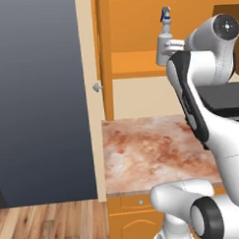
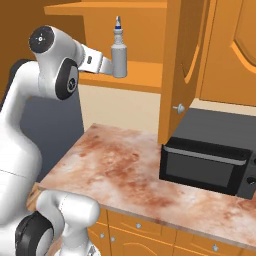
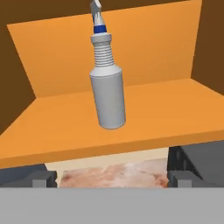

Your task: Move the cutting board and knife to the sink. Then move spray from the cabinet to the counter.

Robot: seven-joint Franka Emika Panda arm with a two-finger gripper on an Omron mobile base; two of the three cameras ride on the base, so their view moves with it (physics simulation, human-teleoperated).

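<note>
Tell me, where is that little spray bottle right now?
The spray bottle stands upright on the shelf of the open orange wall cabinet, near its front edge, above the marbled counter and left of the black microwave.

- A pale grey spray bottle (image 2: 119, 55) is seen upright on the shelf of the open orange cabinet (image 2: 140, 80), near the shelf's front edge.
- The white arm is raised at the left, and its hand is brought up just beside the bottle's left side; the fingers are hidden.
- An open cabinet door (image 2: 181, 65) is hung to the right of the bottle.
- A black microwave (image 2: 207, 162) is set on the marbled counter (image 2: 115, 165), at the right.
</note>
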